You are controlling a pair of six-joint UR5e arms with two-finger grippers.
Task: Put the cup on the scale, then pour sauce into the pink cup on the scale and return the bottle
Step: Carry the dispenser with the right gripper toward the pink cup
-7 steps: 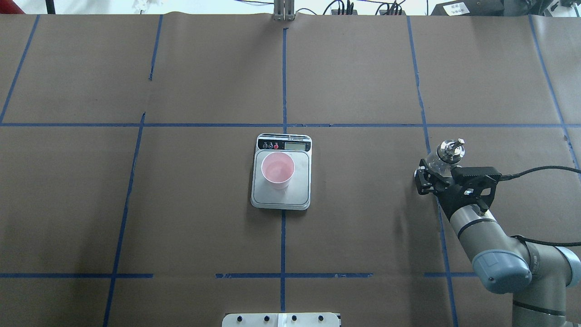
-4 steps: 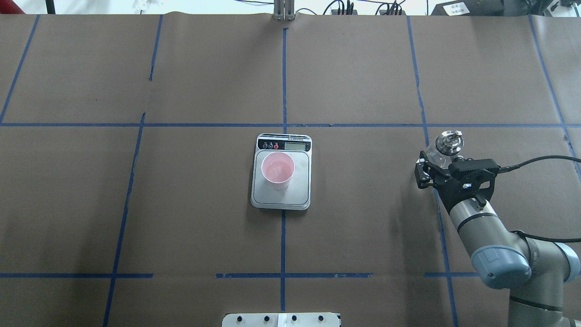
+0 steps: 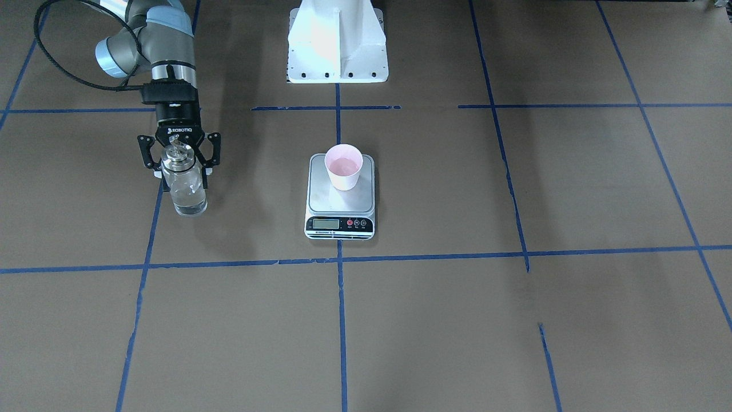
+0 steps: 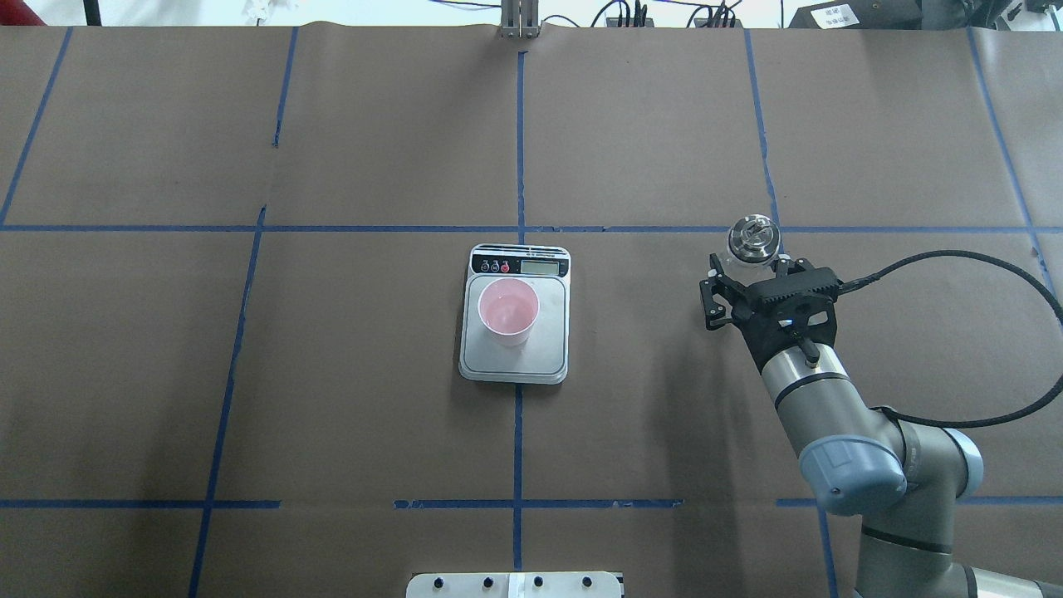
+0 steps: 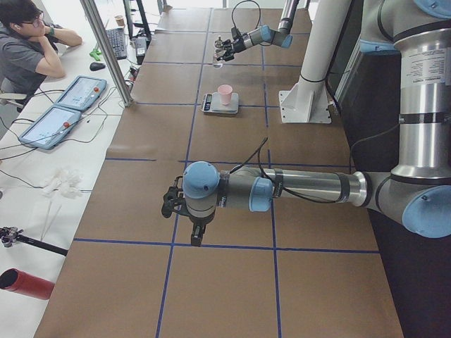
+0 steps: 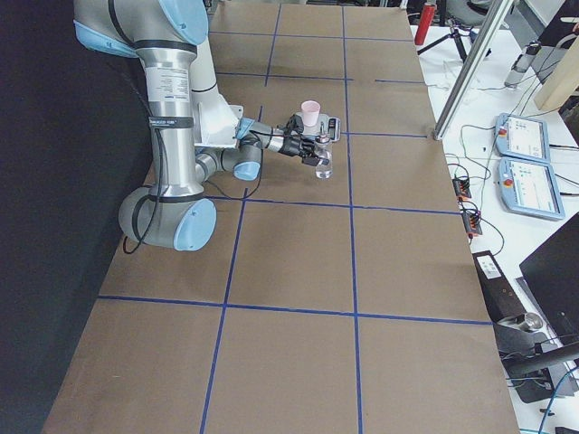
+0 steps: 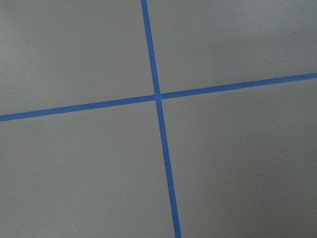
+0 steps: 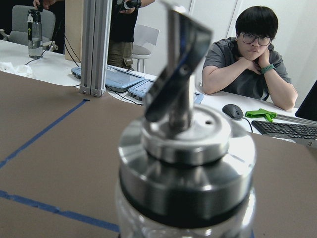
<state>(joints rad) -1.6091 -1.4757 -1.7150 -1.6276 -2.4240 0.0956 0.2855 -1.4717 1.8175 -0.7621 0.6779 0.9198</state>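
Note:
The pale pink cup point(image 4: 508, 309) point(image 3: 343, 166) stands upright on the steel platform of the scale point(image 4: 515, 363) point(image 3: 321, 201) at the table's middle. My right gripper point(image 4: 752, 264) point(image 3: 183, 173) is shut on the clear glass bottle point(image 3: 184, 191) point(image 4: 752, 237), which is upright with its silver cap and spout filling the right wrist view point(image 8: 185, 148). The bottle is well to the scale's right in the overhead view, apart from it. A little clear sauce point(image 3: 190, 205) shows low in the bottle. My left gripper point(image 5: 170, 203) hovers over bare table; whether it is open or shut I cannot tell.
Blue tape lines divide the brown table cover. The robot's white base point(image 3: 337, 40) stands at the near edge behind the scale. Beyond the far edge sit a person point(image 5: 28, 49), tablets point(image 5: 67, 105) and a keyboard point(image 8: 292, 130).
My right arm has carried the bottle leftwards and a little further from the robot, closer to the scale. The cup and scale have not moved.

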